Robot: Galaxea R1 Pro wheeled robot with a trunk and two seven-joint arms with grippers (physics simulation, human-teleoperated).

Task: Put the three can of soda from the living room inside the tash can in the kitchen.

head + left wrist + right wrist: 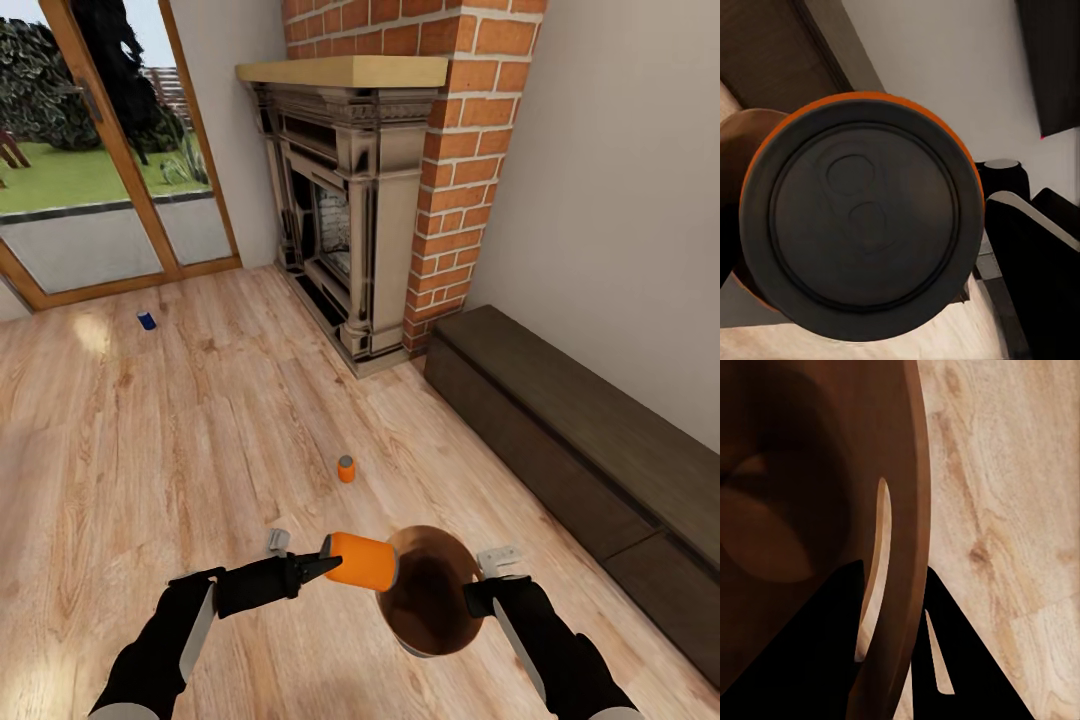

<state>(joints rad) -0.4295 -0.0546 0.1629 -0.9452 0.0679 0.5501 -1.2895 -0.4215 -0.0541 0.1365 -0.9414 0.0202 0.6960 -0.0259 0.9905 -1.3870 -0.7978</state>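
My left gripper (322,568) is shut on an orange can of soda (362,561), held on its side just over the left rim of the tash can (440,625). That can's dark end (862,217) faces the left wrist camera. My right gripper (478,597) is shut on the bin's right rim, its fingers (817,645) astride the brown wall (916,510). The bin's dark brown inside faces up. A second orange can (346,468) stands on the floor ahead. A dark blue can (147,320) lies far left near the glass door.
A brick fireplace (350,200) with a wooden mantel stands ahead. A long dark low bench (580,440) runs along the right wall. Glass patio doors (90,150) are at the far left. Light wood floor (180,440) lies between them.
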